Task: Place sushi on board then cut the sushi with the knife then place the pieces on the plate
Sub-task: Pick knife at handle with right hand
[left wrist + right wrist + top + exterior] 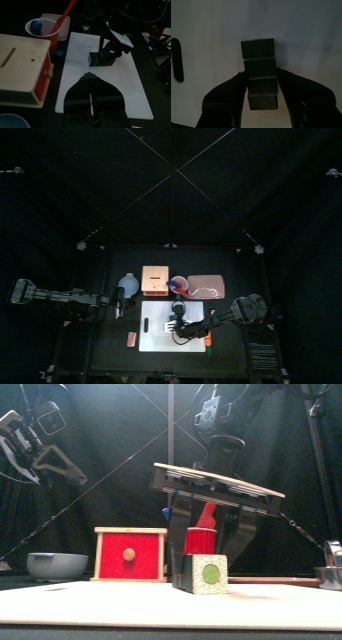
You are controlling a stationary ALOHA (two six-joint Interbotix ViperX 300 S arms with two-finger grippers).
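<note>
The toy sushi roll point(205, 574), a short row of dark green blocks, lies on the white cutting board point(187, 340) near its middle. My right gripper point(261, 74) comes down over it, jaws pressed against both sides of the roll point(259, 55). The left wrist view shows the roll point(100, 58) between those jaws further along the board point(127, 85). My left gripper point(89, 76) hovers just left of the board with its tips together and nothing in them. The red cup point(178, 284) with a blue and a red knife stands behind the board. The pink tray point(207, 286) lies at the back right.
The wooden box point(156, 278) with its red drawer front point(130, 554) stands back left of the board, and the blue-grey bowl point(128, 285) is left of it. A small orange toy point(131, 338) lies off the board's left edge.
</note>
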